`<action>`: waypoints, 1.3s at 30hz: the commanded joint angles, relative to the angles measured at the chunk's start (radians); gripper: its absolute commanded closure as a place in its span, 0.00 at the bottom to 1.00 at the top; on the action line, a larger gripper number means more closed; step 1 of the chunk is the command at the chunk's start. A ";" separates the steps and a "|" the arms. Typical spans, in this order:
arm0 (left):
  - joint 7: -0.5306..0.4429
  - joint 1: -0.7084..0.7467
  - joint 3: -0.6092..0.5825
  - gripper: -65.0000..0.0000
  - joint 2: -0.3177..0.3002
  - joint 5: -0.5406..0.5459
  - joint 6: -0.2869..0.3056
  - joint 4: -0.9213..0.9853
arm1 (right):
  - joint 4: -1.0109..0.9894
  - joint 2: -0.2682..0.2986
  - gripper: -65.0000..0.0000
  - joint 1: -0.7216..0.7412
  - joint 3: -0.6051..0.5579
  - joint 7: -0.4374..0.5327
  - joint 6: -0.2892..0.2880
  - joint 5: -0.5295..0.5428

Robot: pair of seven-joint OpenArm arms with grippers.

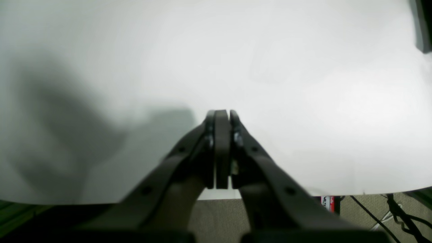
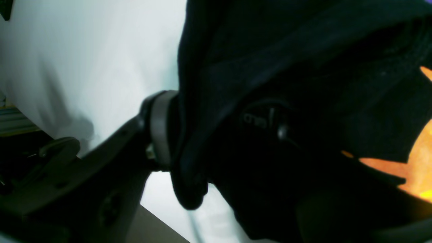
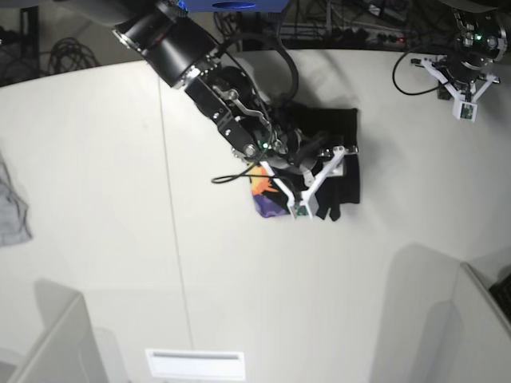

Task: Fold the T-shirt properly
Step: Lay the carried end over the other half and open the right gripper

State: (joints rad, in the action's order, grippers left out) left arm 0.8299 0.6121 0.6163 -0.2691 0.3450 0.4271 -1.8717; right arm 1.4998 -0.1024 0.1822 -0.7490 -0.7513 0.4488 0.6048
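Note:
The black T-shirt [image 3: 339, 132] lies bunched near the table's middle right, with its orange and purple print [image 3: 267, 198] showing at its lower left edge. My right gripper [image 3: 319, 187] is over it. In the right wrist view the right gripper [image 2: 179, 135] is open at a fold of the T-shirt [image 2: 270, 67], which drapes over and hides the far finger; some orange print [image 2: 418, 162] shows at the right. My left gripper [image 3: 461, 100] is at the far right corner, away from the shirt. In the left wrist view the left gripper [image 1: 221, 114] is shut and empty above the bare white table [image 1: 303, 84].
A small grey cloth [image 3: 12, 211] lies at the table's left edge. A white label [image 3: 196, 365] sits at the front edge, between grey dividers [image 3: 56, 335] at the front corners. Cables [image 1: 395, 209] hang beyond the table edge under my left gripper.

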 commanded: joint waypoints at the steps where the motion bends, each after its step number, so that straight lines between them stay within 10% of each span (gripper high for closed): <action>1: -0.013 0.004 0.009 1.00 -0.012 0.002 0.002 -0.015 | 0.032 -0.018 0.47 0.018 0.001 0.011 -0.006 0.008; 6: -0.013 0.004 0.009 1.00 -0.012 0.002 0.002 -0.015 | 0.048 -0.018 0.45 0.040 -0.056 0.011 -0.003 0.007; 14: -0.013 0.004 0.009 1.00 -0.012 0.002 0.002 -0.015 | 0.041 -0.016 0.39 0.116 -0.218 0.009 0.155 0.008; 33: -0.013 0.004 0.009 1.00 -0.011 0.002 0.002 -0.015 | -0.087 -0.047 0.38 0.254 -0.383 0.043 0.146 0.014; 39: -0.013 0.004 0.009 1.00 -0.009 0.002 0.002 -0.015 | -0.078 -0.050 0.39 0.257 -0.383 0.045 0.023 0.014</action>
State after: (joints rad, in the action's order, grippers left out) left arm 0.8299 0.6102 0.6167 -0.2684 0.3454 0.4274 -1.8717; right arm 1.4010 -0.1356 0.4156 -1.1366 -0.7254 0.4805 0.6239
